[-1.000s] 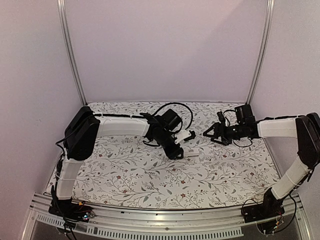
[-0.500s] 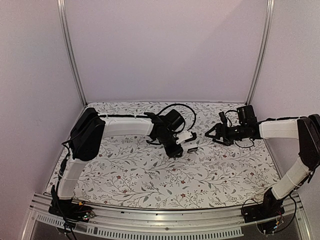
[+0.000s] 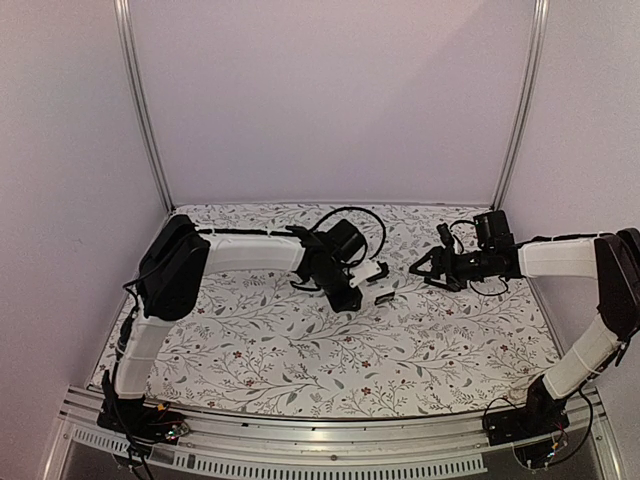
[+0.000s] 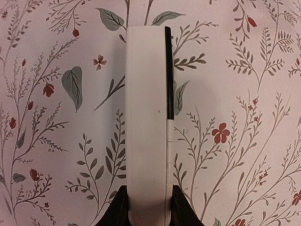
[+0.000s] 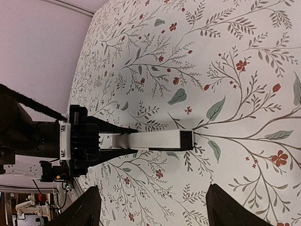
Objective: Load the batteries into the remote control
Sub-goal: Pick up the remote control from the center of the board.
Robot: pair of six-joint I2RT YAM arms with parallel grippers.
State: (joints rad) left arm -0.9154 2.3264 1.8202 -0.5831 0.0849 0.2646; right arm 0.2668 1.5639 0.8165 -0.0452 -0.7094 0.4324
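Left claw: my left gripper (image 4: pixel 146 213) was closed narrow on the remote control (image 4: pixel 146 127), with a dark finger (image 4: pixel 117 211) pressed to each long side of its near end.
Remote: it ran straight up the middle of the left wrist frame, a black strip along its upper right edge. In the right wrist frame it lay level at centre, its right end dark.
Right claw: my right gripper (image 5: pixel 153 188) stood wide and held nothing, its fingertips at the bottom corners of its frame.
Hidden: the left fingers were cut off by the bottom edge. I could not tell whether the remote touched the surface.
Surface: a pale floral cloth (image 3: pixel 300 350) with grey leaves and red blossoms.
Room: plain pale walls (image 3: pixel 330 100), a metal post (image 3: pixel 140 100) at upper left and another at upper right.
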